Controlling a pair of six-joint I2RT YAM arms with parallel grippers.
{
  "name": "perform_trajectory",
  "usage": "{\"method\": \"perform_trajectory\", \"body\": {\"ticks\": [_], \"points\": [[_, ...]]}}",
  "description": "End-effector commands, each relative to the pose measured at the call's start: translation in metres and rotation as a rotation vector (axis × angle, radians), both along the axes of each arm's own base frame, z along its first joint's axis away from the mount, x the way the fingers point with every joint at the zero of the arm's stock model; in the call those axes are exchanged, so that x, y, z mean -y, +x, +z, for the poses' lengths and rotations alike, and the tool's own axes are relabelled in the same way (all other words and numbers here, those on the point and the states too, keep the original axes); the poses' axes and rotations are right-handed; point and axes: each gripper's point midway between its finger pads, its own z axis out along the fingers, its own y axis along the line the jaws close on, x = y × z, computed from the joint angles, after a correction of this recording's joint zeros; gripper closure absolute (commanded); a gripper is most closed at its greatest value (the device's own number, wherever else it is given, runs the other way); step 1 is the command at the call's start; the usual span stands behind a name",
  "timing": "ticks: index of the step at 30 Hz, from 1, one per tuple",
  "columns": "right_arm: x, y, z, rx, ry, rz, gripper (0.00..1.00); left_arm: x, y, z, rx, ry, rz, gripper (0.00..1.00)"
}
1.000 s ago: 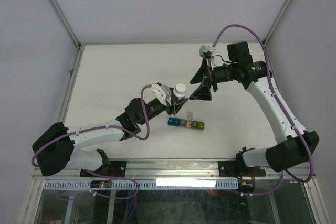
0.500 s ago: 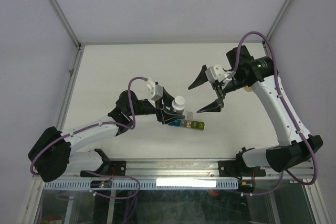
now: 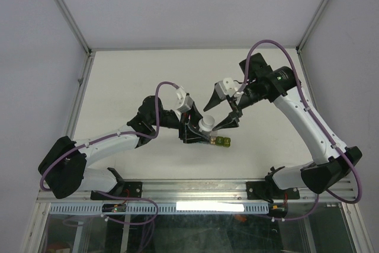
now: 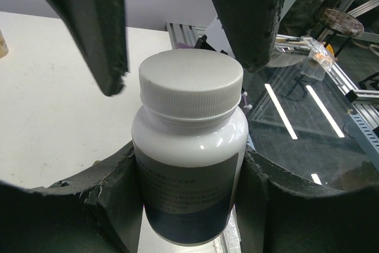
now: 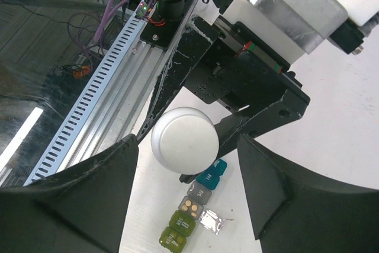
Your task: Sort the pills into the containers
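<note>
**Pill bottle held up for uncapping, container strip just below it**

The left gripper (image 4: 189,197) has its jaws pinching the white-capped pill bottle (image 4: 188,164) at the labelled body. The right gripper (image 3: 211,118) has its jaws spread either side of the cap (image 5: 185,140), with gaps showing, so no contact yet. The bottle looks like rigid, smooth plastic, probably light, with a slippery body. The ribbed cap wall is the best place to grip, and it is the only free part. The containers (image 5: 192,205) sit on the worktop (image 3: 130,81) just beside the bottle. The strip is small and likely to slide if bumped. One clear cell shows a few orange spots, maybe pills. The blue end is partly hidden behind the left gripper. A low jaw could clip the strip.
</note>
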Motion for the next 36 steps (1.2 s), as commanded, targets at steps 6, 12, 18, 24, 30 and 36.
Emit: {"method": "perform_trajectory", "body": {"ticks": [6, 12, 18, 24, 30, 36], "points": [[-0.006, 0.0, -0.005, -0.021, -0.033, -0.019, 0.45, -0.001, -0.003, 0.025, 0.057, -0.051, -0.038, 1.0], [-0.005, -0.003, -0.008, -0.037, -0.043, -0.024, 0.58, -0.001, -0.004, 0.026, 0.056, -0.06, -0.036, 1.0], [-0.006, -0.002, -0.013, -0.107, -0.077, -0.084, 0.67, -0.003, -0.001, 0.031, 0.071, -0.091, 0.009, 1.0], [-0.005, -0.003, -0.025, -0.212, -0.15, -0.125, 0.61, -0.005, 0.003, 0.036, 0.103, -0.119, 0.048, 1.0], [-0.006, 0.008, -0.033, -0.273, -0.206, -0.215, 0.64, -0.006, 0.012, 0.043, 0.121, -0.145, 0.11, 1.0], [-0.007, 0.033, -0.063, -0.432, -0.343, -0.452, 0.73, -0.019, 0.057, 0.072, 0.244, -0.258, 0.421, 1.0]]}}
